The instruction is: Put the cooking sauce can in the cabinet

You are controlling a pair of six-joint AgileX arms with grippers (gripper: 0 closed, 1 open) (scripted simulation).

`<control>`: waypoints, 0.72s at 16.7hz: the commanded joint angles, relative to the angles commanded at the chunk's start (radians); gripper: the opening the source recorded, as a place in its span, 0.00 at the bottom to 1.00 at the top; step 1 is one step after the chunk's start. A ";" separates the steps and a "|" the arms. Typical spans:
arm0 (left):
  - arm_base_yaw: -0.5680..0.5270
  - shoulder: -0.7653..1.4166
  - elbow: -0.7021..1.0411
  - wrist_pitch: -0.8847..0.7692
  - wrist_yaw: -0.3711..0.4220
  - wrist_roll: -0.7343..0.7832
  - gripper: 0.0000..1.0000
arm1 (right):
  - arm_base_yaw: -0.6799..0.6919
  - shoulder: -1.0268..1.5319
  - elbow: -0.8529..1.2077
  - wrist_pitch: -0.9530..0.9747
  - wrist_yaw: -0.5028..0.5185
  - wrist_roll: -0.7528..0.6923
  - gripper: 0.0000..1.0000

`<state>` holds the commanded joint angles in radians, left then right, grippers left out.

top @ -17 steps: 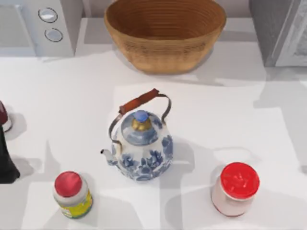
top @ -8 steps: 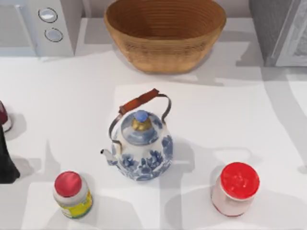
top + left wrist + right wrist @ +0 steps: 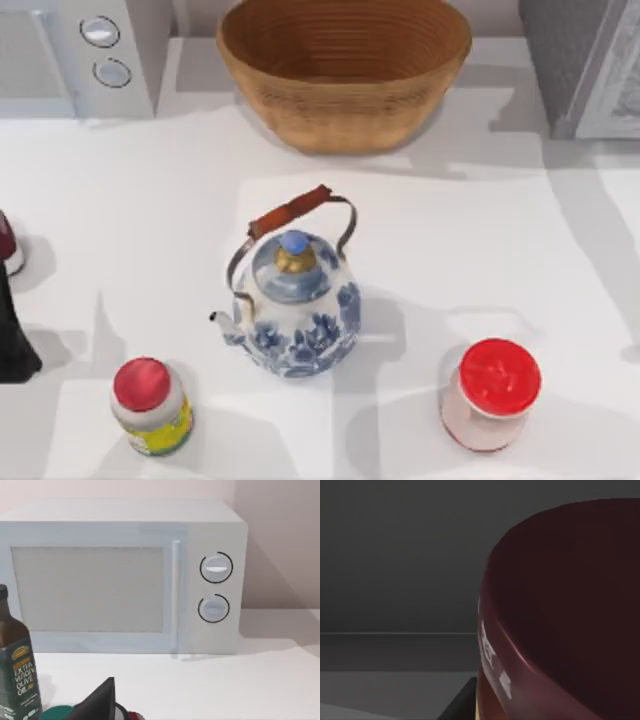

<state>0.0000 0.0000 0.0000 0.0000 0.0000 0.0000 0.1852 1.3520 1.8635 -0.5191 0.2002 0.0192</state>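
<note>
Top view: the cabinet (image 3: 590,65) sat at the table's far right corner, dark grey with a paler door panel. The teapot (image 3: 295,305) stood mid-table, with the basket (image 3: 345,70) behind it and the white appliance (image 3: 85,55) with 2 knobs at the far left. A white red-lidded jar (image 3: 490,395) stood near right, and a yellow-green-labelled bottle (image 3: 150,405) near left. A dark form at the left edge was too cropped to name.

Left wrist view: the appliance's door and 2 knobs faced the camera, and an olive oil bottle (image 3: 15,670) stood beside it. A dark wedge, probably part of the left gripper (image 3: 97,702), showed at the frame edge; whether its jaws were open could not be told. This arm appeared parked.

Right wrist view: the cooking sauce can (image 3: 565,625), maroon lid uppermost, loomed right against the camera, so it lay at or between the right arm's jaws. A dark grey interior lay beyond it, likely the cabinet. The grip itself was hidden, so contact could not be told.

Judgement: the placing step was in hand. The next move called for setting the can on the cabinet floor, then releasing and withdrawing straight back.
</note>
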 joint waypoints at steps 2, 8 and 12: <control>0.000 0.000 0.000 0.000 0.000 0.000 1.00 | -0.014 0.037 0.035 0.007 -0.006 -0.001 0.00; 0.000 0.000 0.000 0.000 0.000 0.000 1.00 | -0.043 0.361 0.299 0.045 -0.051 0.000 0.00; 0.000 0.000 0.000 0.000 0.000 0.000 1.00 | -0.075 0.503 0.426 0.074 -0.075 0.000 0.00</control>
<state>0.0000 0.0000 0.0000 0.0000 0.0000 0.0000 0.1103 1.8553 2.2892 -0.4456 0.1256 0.0191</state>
